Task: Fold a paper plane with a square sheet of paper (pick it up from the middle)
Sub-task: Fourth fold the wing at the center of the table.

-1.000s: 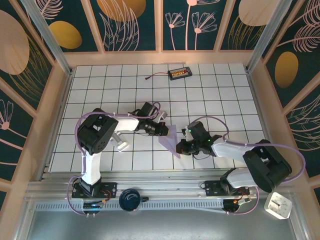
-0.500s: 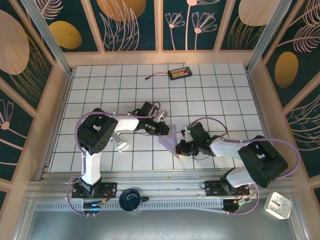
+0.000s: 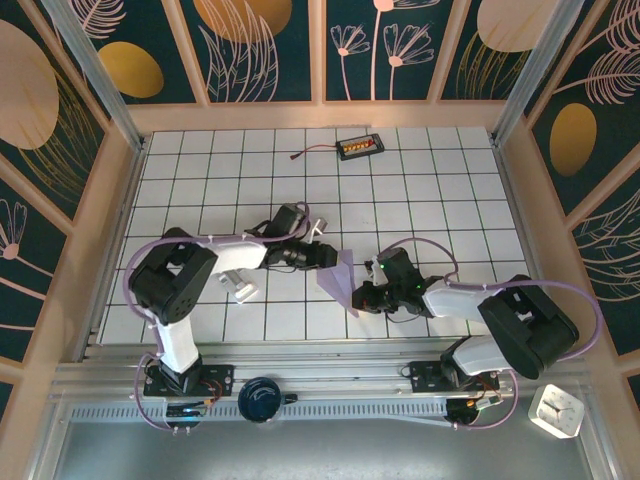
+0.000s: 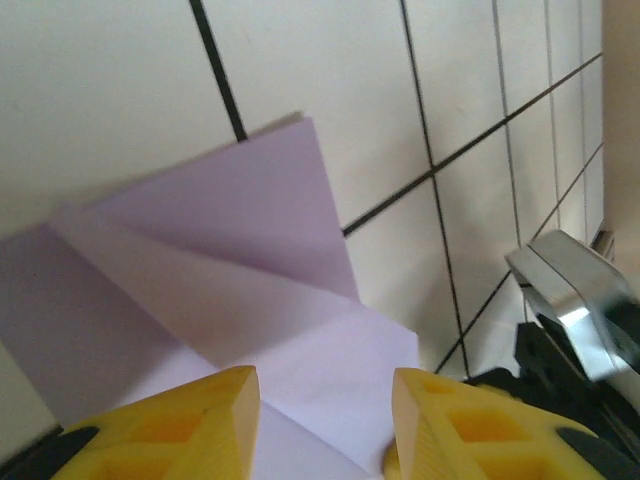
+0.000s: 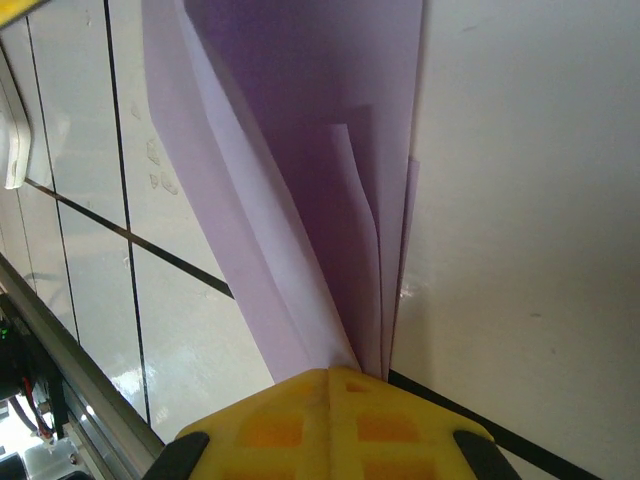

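We've got the right gripper [image 5: 330,378] clamped on the paper plane [image 5: 300,150], left gripper [image 4: 325,388] spread open over its other end, silvery block [image 3: 243,288] behind that gripper, orange-black box [image 3: 358,148] far ahead.

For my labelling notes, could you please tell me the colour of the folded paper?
The paper is plain pale lavender; left wrist view shows it best.

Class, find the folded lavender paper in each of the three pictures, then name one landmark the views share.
Top view: folded paper is mid-table, between the left hand and right hand.
Left wrist view: folded paper spreads across the lower left and centre, behind the yellow fingers.
Right wrist view: folded paper runs from the top edge down into the shut yellow fingers.
Shared landmark: the black grid lines of the white table.
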Action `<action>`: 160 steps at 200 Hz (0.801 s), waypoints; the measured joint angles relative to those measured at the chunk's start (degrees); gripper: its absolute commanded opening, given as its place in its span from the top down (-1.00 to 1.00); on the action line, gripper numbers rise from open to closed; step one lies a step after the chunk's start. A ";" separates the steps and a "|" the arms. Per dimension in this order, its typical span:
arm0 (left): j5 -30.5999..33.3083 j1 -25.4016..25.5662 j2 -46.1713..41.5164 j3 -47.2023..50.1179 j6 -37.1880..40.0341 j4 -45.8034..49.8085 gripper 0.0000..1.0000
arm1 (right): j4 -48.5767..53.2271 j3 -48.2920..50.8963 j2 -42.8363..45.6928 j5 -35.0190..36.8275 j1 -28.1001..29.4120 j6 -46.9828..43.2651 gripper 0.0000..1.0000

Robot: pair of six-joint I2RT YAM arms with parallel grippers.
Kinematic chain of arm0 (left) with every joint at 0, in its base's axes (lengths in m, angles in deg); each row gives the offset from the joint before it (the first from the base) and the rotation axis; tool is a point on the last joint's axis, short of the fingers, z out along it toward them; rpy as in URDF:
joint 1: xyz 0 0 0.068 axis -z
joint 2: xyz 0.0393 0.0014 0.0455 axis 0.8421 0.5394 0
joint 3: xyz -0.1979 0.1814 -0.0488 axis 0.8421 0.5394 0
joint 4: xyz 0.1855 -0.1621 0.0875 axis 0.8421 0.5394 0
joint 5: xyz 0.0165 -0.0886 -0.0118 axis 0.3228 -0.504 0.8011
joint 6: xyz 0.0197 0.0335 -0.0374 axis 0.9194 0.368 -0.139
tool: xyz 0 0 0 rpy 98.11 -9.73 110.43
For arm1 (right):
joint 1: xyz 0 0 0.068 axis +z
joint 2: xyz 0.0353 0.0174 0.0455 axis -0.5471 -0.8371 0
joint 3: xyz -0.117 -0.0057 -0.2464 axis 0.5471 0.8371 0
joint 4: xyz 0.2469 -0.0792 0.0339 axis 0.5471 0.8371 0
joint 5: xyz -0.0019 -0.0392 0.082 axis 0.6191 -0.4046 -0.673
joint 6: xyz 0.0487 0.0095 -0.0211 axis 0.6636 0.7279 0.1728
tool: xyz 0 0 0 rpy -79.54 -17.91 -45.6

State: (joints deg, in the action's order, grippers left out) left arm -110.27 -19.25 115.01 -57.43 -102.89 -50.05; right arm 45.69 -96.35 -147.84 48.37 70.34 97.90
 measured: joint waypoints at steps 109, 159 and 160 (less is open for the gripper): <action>-0.11 9.92 -1.14 11.17 -15.91 -15.61 1.00 | -0.09 0.02 0.00 0.11 0.00 0.00 1.00; -0.11 10.03 1.42 10.45 -17.25 -15.85 1.00 | -0.07 0.02 0.00 0.15 0.00 -0.02 1.00; -0.11 10.01 1.46 10.45 -17.27 -15.85 1.00 | -0.07 0.02 0.00 0.15 0.00 -0.02 1.00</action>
State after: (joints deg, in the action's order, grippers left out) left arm -110.38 -9.24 116.48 -46.98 -120.16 -65.90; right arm 45.62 -96.33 -147.84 48.52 70.34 97.87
